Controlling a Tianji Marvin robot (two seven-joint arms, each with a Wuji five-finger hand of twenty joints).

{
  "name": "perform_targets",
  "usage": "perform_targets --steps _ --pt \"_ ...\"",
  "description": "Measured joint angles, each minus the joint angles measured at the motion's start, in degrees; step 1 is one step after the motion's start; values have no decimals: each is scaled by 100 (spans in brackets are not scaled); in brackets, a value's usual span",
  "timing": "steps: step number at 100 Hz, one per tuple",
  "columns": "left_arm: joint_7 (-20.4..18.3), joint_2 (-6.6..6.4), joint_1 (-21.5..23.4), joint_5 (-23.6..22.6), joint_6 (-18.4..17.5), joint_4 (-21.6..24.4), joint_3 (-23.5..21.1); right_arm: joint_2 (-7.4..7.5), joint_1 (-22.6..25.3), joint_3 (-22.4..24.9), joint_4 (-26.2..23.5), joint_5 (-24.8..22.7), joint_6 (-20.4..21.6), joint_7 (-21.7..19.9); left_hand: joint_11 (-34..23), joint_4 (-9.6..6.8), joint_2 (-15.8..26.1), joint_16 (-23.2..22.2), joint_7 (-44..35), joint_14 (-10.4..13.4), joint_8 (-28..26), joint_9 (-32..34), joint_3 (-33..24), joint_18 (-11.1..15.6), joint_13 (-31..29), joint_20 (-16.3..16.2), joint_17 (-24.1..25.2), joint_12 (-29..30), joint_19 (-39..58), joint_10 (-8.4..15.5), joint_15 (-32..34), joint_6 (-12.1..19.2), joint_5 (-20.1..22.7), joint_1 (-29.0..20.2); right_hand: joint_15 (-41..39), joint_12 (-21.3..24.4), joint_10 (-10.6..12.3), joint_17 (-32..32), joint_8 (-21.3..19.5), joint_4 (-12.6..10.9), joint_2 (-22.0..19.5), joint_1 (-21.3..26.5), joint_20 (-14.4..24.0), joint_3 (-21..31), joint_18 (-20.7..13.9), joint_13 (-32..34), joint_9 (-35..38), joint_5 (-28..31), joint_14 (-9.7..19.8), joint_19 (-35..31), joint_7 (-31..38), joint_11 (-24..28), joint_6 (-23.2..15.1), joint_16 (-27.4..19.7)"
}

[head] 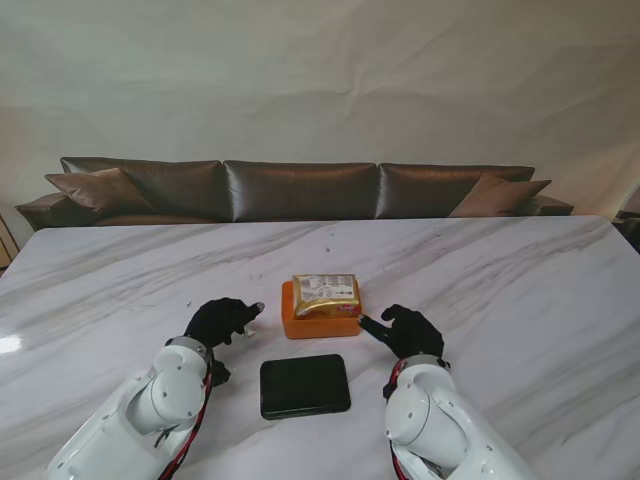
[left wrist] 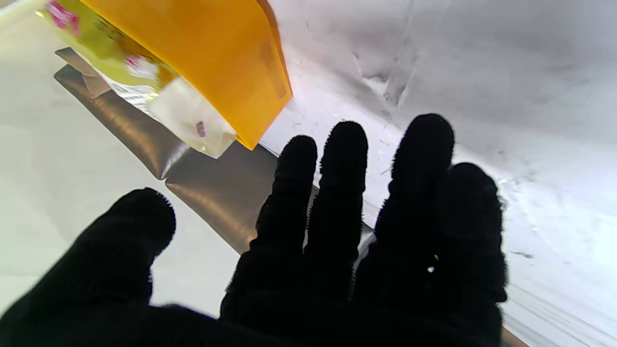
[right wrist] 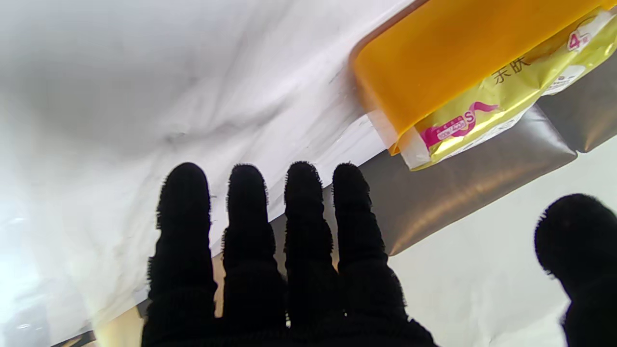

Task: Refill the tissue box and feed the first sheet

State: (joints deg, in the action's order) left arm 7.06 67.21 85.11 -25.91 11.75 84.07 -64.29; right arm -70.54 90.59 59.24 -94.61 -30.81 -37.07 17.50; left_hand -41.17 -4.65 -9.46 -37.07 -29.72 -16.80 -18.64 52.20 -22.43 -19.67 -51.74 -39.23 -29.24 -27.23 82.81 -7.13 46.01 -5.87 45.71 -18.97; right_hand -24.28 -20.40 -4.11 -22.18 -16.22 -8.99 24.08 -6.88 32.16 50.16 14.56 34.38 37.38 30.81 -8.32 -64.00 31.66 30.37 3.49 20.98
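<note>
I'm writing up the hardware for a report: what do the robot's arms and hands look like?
Both arms have glossy white, rounded shells with bulbous joints. The left arm has a red and black cable running along its inner side; the right arm shows a little red cabling near the wrist. The left hand and right hand are five-fingered, covered in fuzzy black knit gloves.
</note>
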Motion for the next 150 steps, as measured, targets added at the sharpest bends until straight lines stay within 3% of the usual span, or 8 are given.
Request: perform_targets --steps 23,36,53,61,72,91,135,150 --pt "-144 -149 825 -78 436 845 -248 21 796 314 -773 346 -412 44 486 0 45 662 208 -185 154 389 62 -220 -300 272 -638 393 -142 -392 -266 -463 537 -19 -107 -1 -212 -142 0 0 173 455 0 -2 -63 147 123 201 -147 -282 -192 7 127 66" --pt "-62 -152 1164 -14 548 1081 -273 0 1190 383 -1062 386 -385 261 721 0 45 1067 385 -185 242 572 56 -229 -620 906 -1194 521 -44 -648 -243 -774 635 -19 -133 94 -496 -371 -16 0 176 528 -123 -10 -74 309 314 333 -388 -285 -249 -90 338 46" --pt "605 -5 1478 1048 470 1192 -303 -48 1565 404 -1266 397 -64 593 924 72 45 1522 663 -204 377 633 -383 -306 -912 1766 -1884 632 -61 -986 -248 -1152 693 -44 -118 340 -842 -682 54 0 236 658 -531 -11 -59 489 408 415 -599 -282 -321 -276 724 -293" --pt "629 81 1567 1248 477 1244 -313 -43 1631 374 -1372 437 -63 515 995 160 45 1598 805 -305 470 633 -502 -426 -917 2062 -2003 667 -247 -1161 -261 -1307 693 -85 -79 396 -1004 -766 210 0 236 720 -934 -65 -49 499 408 415 -660 -280 -321 -281 889 -417" --pt "670 163 1647 1433 596 1348 -313 -50 1652 286 -1467 644 -63 543 1060 215 45 1646 935 -402 517 625 -505 -537 -918 2316 -2047 668 -416 -1287 -286 -1456 690 -86 -78 397 -1207 -964 277 0 299 814 -1124 -65 64 594 454 485 -788 -278 -299 -284 1114 -423" --pt "1015 294 1639 1798 630 1329 -296 -132 1657 113 -1612 928 -128 627 1131 215 -33 1688 1099 -544 575 499 -510 -675 -766 2533 -2048 668 -684 -1448 -407 -1605 606 -88 -77 397 -1444 -1168 425 0 346 938 -1374 -133 111 704 519 480 -875 -278 -297 -285 1386 -428" --pt "644 361 1405 2577 598 970 -534 -371 1600 -129 -1739 1564 -306 881 1002 215 -33 1313 1226 -681 633 213 -508 -867 -458 2663 -1924 522 -854 -1524 59 -1678 452 -88 -76 397 -1520 -1310 574 0 346 1088 -1611 -232 205 723 519 482 -995 -196 -250 -285 1426 -430" --pt "402 334 1269 2641 520 844 -559 -464 1471 -212 -1532 1740 -252 1050 1077 215 24 1306 1294 -703 635 142 -426 -878 -273 2453 -1808 569 -848 -1527 93 -1679 386 -88 -76 397 -1520 -1255 609 0 344 1114 -1671 -264 206 698 519 482 -996 -192 -250 -286 1426 -430"
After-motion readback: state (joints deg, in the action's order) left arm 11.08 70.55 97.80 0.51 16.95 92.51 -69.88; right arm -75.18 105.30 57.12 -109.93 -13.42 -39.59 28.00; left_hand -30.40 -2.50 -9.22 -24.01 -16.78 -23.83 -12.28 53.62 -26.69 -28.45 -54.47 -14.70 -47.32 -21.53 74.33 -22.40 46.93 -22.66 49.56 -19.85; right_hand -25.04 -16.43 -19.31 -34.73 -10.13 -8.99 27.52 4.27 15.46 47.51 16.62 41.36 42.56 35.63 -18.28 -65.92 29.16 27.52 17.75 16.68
